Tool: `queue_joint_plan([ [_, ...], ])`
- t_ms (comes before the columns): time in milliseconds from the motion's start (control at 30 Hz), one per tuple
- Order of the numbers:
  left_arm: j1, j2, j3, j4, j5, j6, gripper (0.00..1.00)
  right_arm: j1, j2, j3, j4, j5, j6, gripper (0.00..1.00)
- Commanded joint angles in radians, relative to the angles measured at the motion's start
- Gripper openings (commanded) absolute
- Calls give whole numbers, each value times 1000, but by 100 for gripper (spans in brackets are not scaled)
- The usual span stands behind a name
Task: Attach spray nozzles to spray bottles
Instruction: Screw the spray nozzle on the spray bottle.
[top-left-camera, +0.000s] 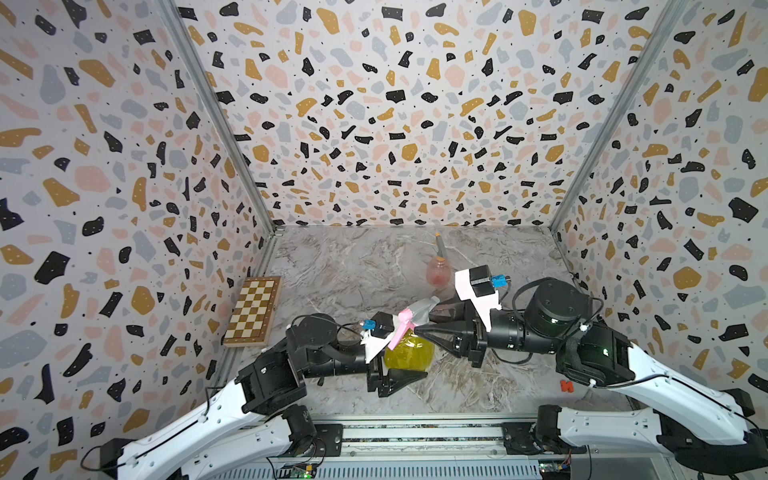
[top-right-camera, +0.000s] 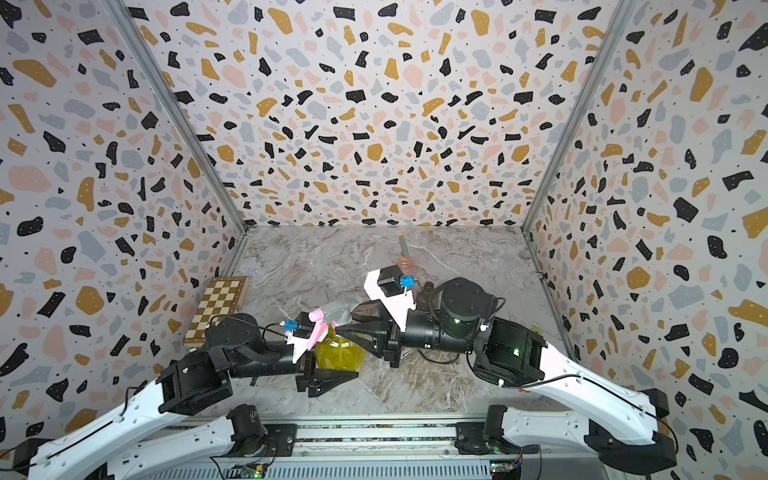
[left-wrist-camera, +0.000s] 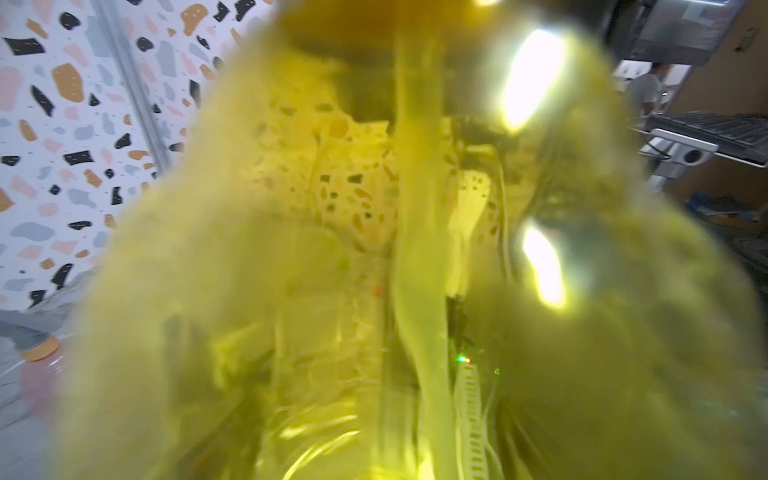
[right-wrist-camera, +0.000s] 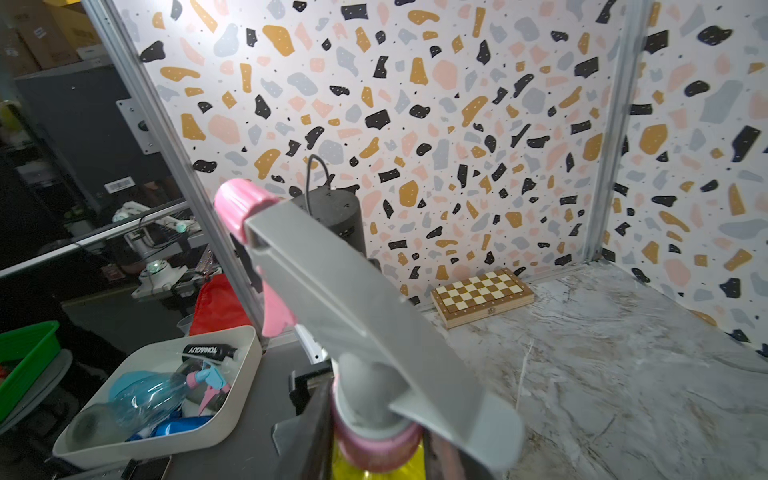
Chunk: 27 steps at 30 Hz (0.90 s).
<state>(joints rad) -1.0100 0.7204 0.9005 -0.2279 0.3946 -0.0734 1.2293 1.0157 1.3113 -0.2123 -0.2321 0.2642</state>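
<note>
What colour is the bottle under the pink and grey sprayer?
The bottle is yellow, clearest in a top view.

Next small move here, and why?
Probably rotate the right hand to screw the pink collar down: it appears to grip that collar of the grey nozzle, seated on the yellow bottle, whose belly the left hand clamps.

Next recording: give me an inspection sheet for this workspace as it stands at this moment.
Surface: marble-look tabletop, no spills seen.
Job's things: pink-trigger nozzle sits on yellow bottle; pink bottle with orange-trigger nozzle stands behind; third set not clearly seen.
Clutter: chessboard against the left wall; small red piece.
Claws: left claw grips the yellow bottle's belly; right claw closed on the nozzle's collar.
Cables: black leads loop at both wrists.
Surroundings: terrazzo walls; bin of spare bottles outside.
</note>
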Motion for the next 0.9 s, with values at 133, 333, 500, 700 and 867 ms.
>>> queue_joint_plan([
  [133, 17, 1, 69, 251, -274, -37, 0, 95, 48, -90, -160, 164, 158, 21],
  [333, 17, -10, 69, 223, -270, -29, 0, 105, 82, -50, -222, 256, 188, 21],
  [500, 17, -15, 71, 183, -218, -14, 0, 112, 95, 17, -243, 219, 88, 22],
  [700, 17, -40, 55, 185, -169, 6, 0, 113, 99, 45, -275, 143, -38, 23],
  [867, 17, -59, 54, 197, -140, 38, 0, 120, 124, 61, -323, 133, -79, 23],
])
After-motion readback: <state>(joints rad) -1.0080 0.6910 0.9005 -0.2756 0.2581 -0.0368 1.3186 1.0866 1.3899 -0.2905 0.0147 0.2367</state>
